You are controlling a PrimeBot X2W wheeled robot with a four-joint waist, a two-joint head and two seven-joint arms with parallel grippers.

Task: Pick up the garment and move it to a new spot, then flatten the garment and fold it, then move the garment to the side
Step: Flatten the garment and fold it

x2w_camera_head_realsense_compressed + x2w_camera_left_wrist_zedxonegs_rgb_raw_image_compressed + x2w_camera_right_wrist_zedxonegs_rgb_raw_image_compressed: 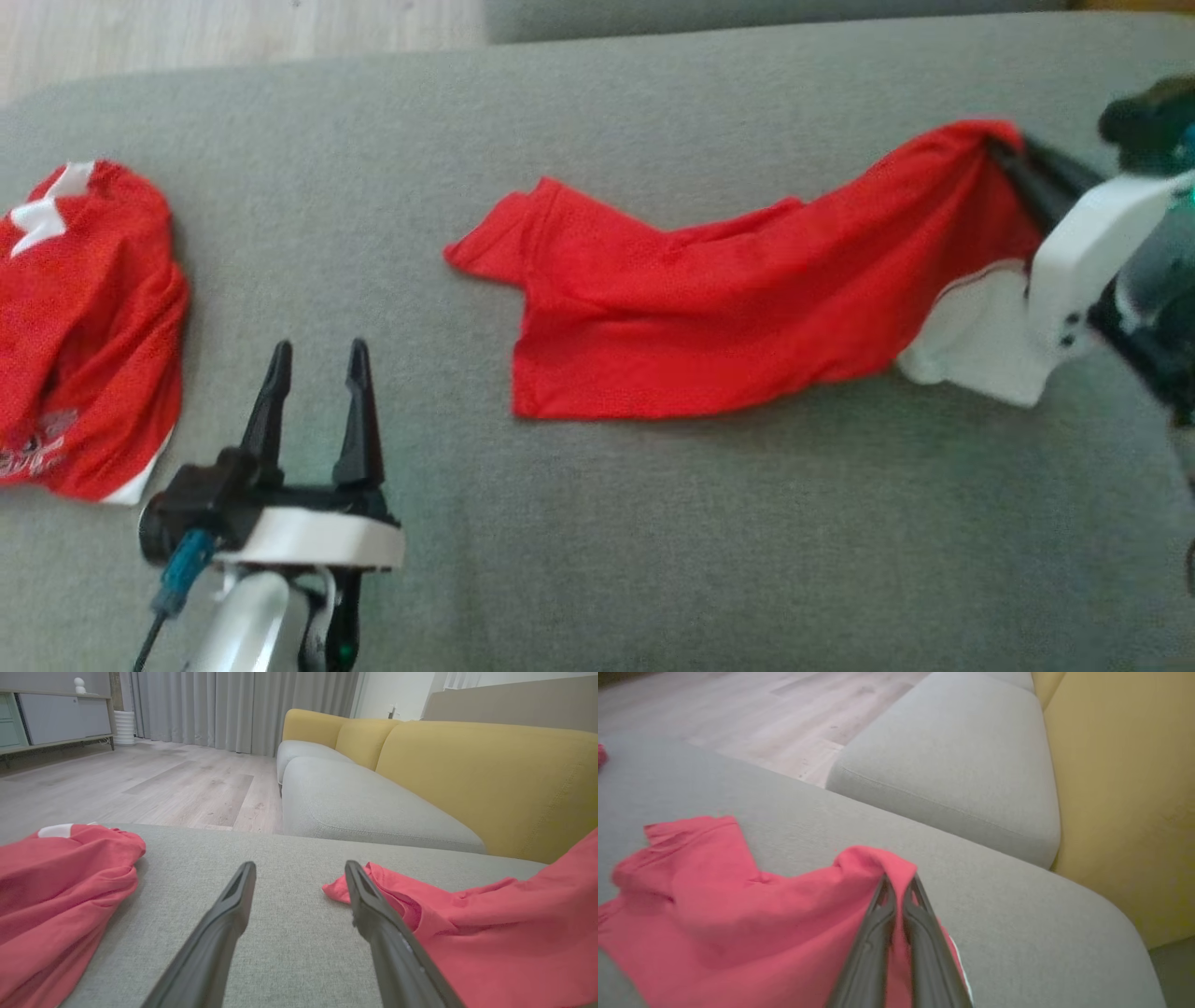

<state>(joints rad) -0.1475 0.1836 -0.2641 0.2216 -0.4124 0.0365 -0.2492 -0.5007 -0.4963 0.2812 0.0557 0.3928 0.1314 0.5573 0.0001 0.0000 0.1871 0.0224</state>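
A red garment [747, 308] with a white patch at its right end lies spread on the grey cushion [597, 532]. Its right end is lifted, pinched by my right gripper [997, 149], which is shut on the cloth. In the right wrist view the two fingers [882, 924] close on a raised fold of the garment [738, 914]. My left gripper [317, 359] stands open over bare cushion, left of the garment's sleeve. The left wrist view has its fingers [236, 905] wide apart, with the garment [490, 924] to their right.
A second red garment [84, 317] with white marks lies bunched at the cushion's left end, also in the left wrist view [56, 882]. Beyond the cushion are a grey and yellow sofa [420, 779], wooden floor [140, 784], curtains and a cabinet.
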